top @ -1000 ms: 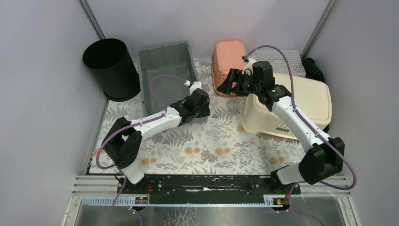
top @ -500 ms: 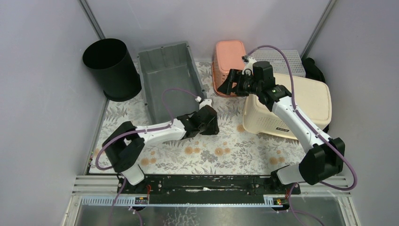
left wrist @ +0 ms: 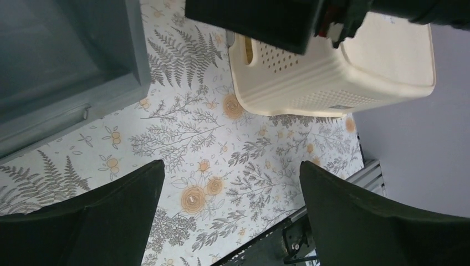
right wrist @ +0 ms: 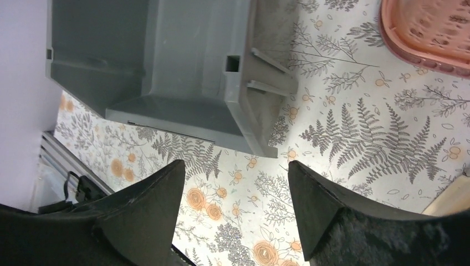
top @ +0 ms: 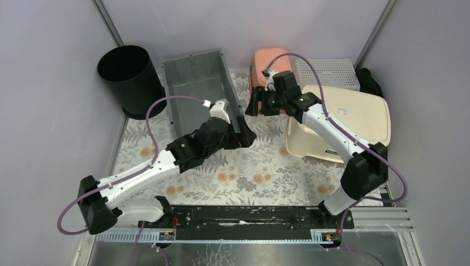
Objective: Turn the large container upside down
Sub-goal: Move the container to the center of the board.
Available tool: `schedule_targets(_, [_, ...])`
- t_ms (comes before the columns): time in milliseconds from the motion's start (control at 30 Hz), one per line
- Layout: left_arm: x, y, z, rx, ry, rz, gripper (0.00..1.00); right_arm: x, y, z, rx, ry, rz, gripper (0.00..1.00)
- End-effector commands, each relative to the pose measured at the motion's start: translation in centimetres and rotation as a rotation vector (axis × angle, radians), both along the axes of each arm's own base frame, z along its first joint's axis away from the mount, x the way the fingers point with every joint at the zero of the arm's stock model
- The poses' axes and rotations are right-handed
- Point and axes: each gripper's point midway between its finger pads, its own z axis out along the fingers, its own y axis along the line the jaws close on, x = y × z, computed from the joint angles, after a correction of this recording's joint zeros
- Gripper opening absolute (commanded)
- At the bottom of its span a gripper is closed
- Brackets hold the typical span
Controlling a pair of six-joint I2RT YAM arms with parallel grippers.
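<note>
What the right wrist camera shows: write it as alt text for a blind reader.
A grey plastic bin sits open side up on a floral tablecloth, filling the upper left. The right gripper hangs open and empty in the foreground; a pink basket shows at upper right.

Black bucket (top: 132,77), pink basket (top: 270,59)

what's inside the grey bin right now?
Nothing visible: the grey bin shows only its bare floor and walls. Its near right corner is covered by the left arm in the top view, so that bit is unconfirmed.
</note>
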Motion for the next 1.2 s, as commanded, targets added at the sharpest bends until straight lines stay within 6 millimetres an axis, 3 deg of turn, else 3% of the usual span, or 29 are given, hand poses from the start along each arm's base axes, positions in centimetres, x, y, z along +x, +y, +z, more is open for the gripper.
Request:
schedule_targets(0, [0.0, 2.6, 0.1, 0.091, -0.014, 0.07, 1.0, 1.2, 1.3, 1.9, -0.08, -0.092, -0.005, 0.75])
schedule_targets(133, [-1.1, 4.6, -1.1, 0.126, 0.009, 0.085, 1.0, 3.1, 2.2, 1.1, -0.11, -0.113, -0.015, 0.75])
schedule_targets(367, [-3.5, 8.2, -2.1, 0.105, 0.031, 0.125, 1.0, 4.8, 3.4, -0.8, -0.191, -0.157, -0.031, 0.71])
schedule_targets(667, [-4.8, 10.3, -1.0, -0.012, 0.031, 0.195, 1.0, 4.0, 4.6, -4.1, -0.291, -0.168, -0.013, 0.63])
schedule_targets(1000, [-4.7, 10.2, -1.1, 0.001, 0.04, 0.194, 1.0, 3.2, 4.5, -8.5, -0.383, -0.152, -0.018, 0.46])
schedule_targets(1167, [-4.6, 10.0, -1.3, 0.001, 0.044, 0.19, 1.0, 2.7, 4.6, -10.5, -0.387, -0.136, -0.024, 0.46])
